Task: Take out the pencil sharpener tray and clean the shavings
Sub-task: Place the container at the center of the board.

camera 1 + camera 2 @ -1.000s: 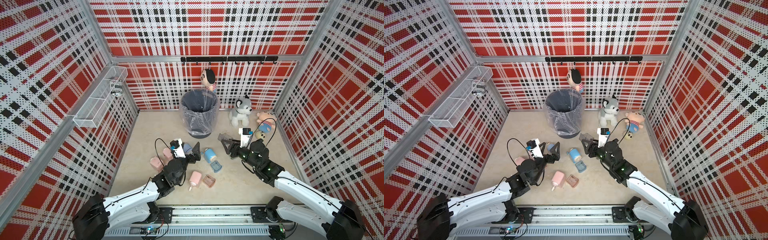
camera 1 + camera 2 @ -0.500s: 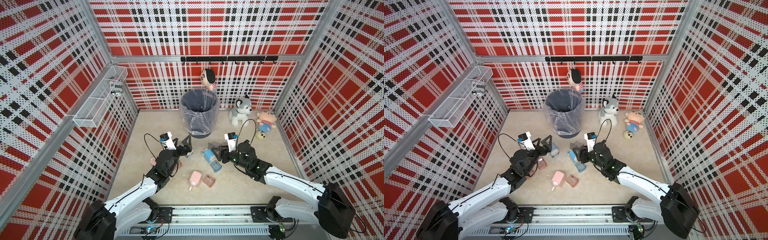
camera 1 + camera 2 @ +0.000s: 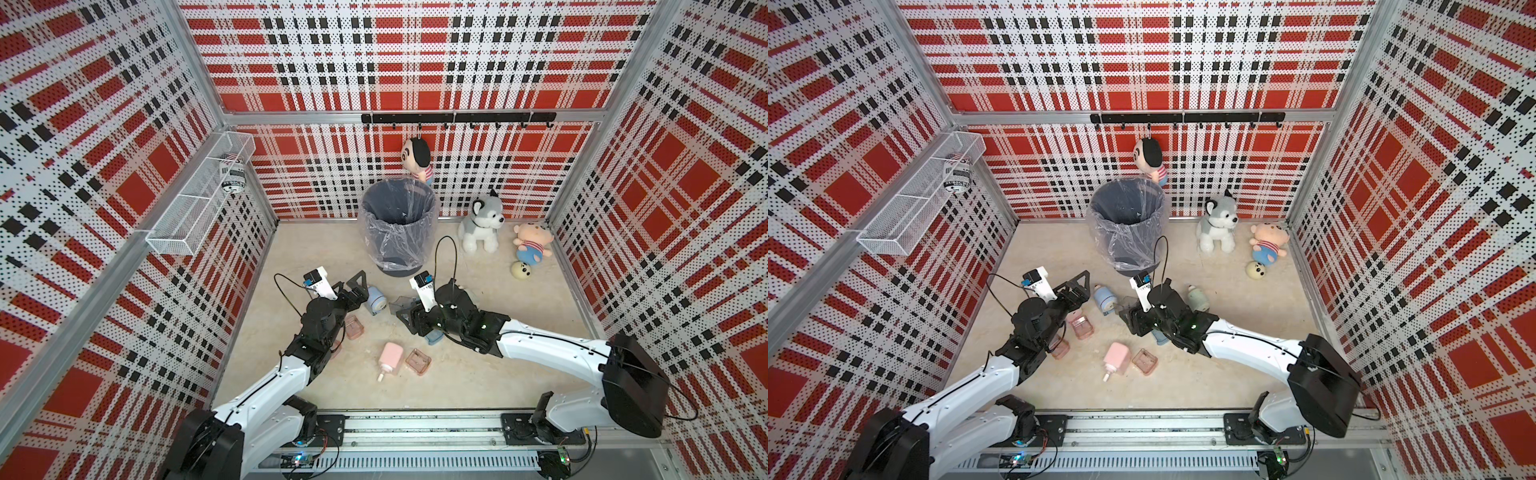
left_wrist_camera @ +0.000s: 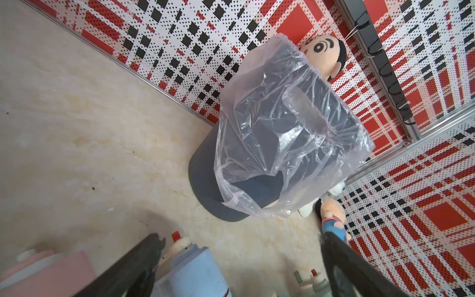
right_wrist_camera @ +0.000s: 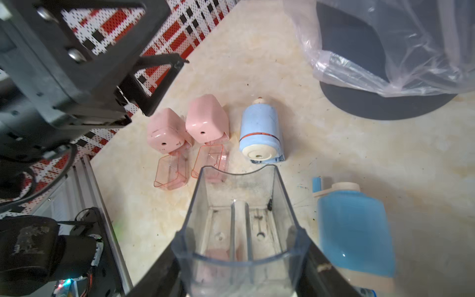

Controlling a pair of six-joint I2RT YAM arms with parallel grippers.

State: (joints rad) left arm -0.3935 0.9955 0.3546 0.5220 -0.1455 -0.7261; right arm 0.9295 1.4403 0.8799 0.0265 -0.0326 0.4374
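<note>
My right gripper is shut on a clear pencil sharpener tray, held low over the floor in both top views. A few dark specks cling to the tray's inside. A blue sharpener body lies right beside it, partly under my right wrist. My left gripper stands open and holds nothing. Its fingers hover beside a light blue sharpener lying on the floor. The lined grey bin stands just beyond both grippers.
Two pink sharpeners lie with their pink trays pulled out. Another pink sharpener and a loose pink tray lie nearer the rail. Plush toys sit at the back right. A wire basket hangs on the left wall.
My right gripper has carried the clear tray leftward and nearer, away from the plush toys. My left gripper has shifted left, still open, beside the light blue sharpener.
</note>
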